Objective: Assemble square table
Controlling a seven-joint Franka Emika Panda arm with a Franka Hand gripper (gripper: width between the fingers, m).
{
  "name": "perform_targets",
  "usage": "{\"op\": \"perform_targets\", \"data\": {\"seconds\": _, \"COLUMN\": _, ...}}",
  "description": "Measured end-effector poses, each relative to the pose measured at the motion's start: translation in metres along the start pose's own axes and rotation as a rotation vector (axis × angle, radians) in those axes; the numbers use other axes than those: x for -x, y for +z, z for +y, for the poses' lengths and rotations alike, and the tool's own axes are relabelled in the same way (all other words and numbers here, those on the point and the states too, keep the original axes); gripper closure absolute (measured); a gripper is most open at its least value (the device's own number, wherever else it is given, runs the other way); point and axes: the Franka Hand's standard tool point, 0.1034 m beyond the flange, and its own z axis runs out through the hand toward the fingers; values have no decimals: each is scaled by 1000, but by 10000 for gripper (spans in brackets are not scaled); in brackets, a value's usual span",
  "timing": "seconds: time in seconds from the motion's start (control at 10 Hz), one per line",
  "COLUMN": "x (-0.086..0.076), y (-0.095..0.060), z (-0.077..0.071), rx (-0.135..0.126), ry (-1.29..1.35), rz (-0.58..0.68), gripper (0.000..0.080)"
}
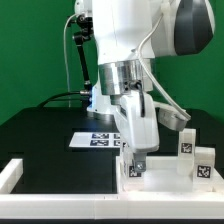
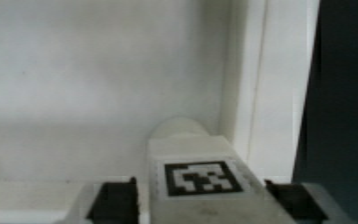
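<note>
The square table's flat white slab lies at the exterior view's lower right. My gripper reaches down over the slab's left part and is shut on a short white leg bearing a tag. In the wrist view that leg sits between my two dark fingers, tag facing the camera, with the white slab behind it and my gripper closed against both its sides. Two more tagged legs stand upright at the slab's right side.
The marker board lies on the black table surface behind the slab. A white rail frame edges the surface at the exterior view's left and front. The black surface shows beside the slab's edge in the wrist view.
</note>
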Motion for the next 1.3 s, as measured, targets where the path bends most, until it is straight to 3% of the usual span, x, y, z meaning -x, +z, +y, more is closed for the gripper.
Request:
{"op": "perform_targets", "data": {"seconds": 0.1, "x": 0, "y": -2, "z": -1, "rx": 0, "ry": -207, "rz": 6, "gripper": 323}}
{"op": "perform_targets", "data": {"seconds": 0.2, "x": -3, "y": -2, "z": -1, "rx": -1, "ry": -454, "rz": 6, "gripper": 209}}
{"op": "perform_targets", "data": {"seconds": 0.6, "x": -5, "y": -2, "z": -1, "rx": 7, "ry": -771, "rz": 12, "gripper": 151}}
{"op": "perform_targets", "data": {"seconds": 0.7, "x": -5, "y": -3, "z": -3, "rx": 24, "ry": -1007, "rz": 39, "gripper": 151}}
{"op": "perform_targets", "data": {"seconds": 0.8, "x": -2, "y": -4, "z": -5, "rx": 24, "ry": -1164, "rz": 55, "gripper": 151}}
{"op": "perform_targets", "data": {"seconds": 1.0, "x": -1, "y": -2, "z": -3, "rx": 20, "ry": -1152, "rz": 55, "gripper": 151}}
{"op": "perform_targets", "data": {"seconds": 1.1, "x": -1, "y": -2, "z": -2, "rx": 20, "ry": -1156, "rz": 55, "gripper": 290}}
{"op": "perform_targets", "data": {"seconds": 1.2, "x": -2, "y": -2, "z": -2, "rx": 20, "ry": -1141, "rz": 55, "gripper": 290}}
{"op": "perform_targets", "data": {"seconds": 1.3, "x": -6, "y": -2, "z": -1, "rx": 19, "ry": -1041, "rz": 58, "gripper": 473}}
